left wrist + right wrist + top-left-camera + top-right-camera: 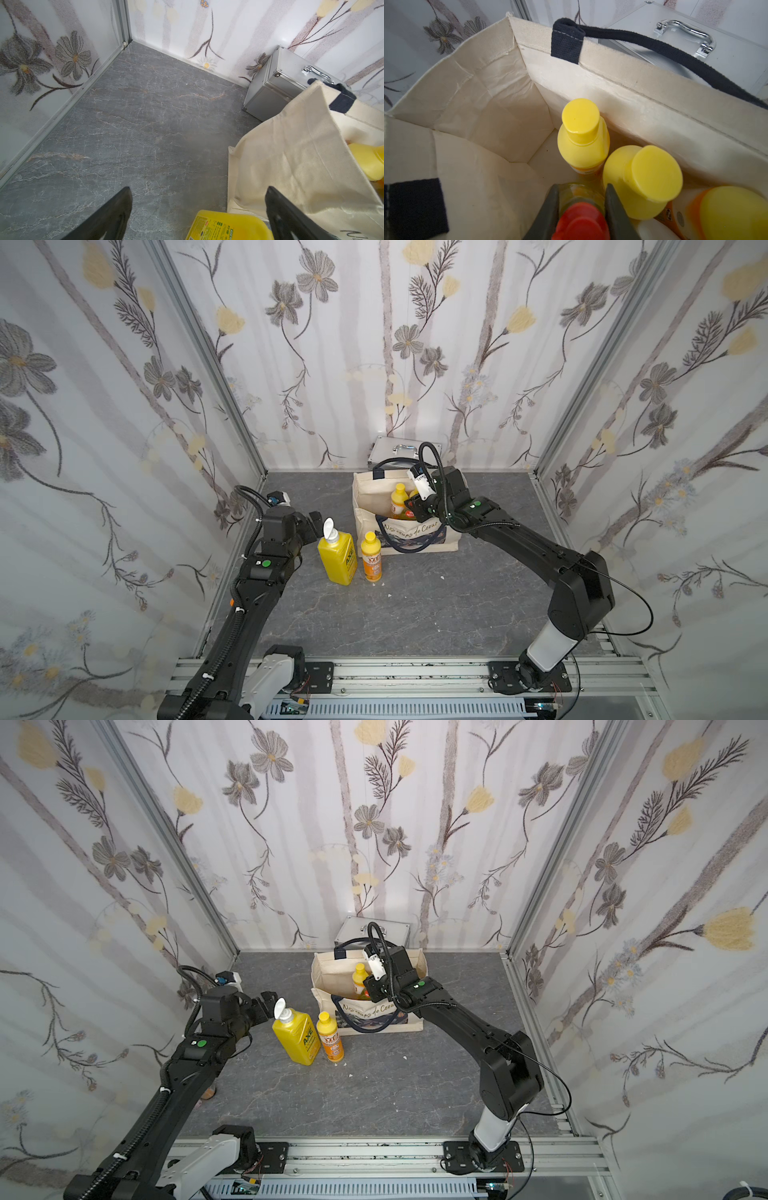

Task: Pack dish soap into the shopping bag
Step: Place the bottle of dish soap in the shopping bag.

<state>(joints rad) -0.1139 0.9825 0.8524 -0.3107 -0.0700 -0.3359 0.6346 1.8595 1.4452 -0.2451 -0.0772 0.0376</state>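
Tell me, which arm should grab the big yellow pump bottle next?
Left, probably. The left end effector is open right beside the big yellow pump bottle, outside the shopping bag. The right end effector is busy inside the bag, shut on the red-capped bottle.

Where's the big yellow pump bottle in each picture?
In a top view: big yellow pump bottle stands left of the shopping bag.
In a top view: also left of the bag.
Left wrist view: it shows between the fingers of the left pincer, beside the bag.
Right wrist view: not in it.
Shared landmark: the bag.
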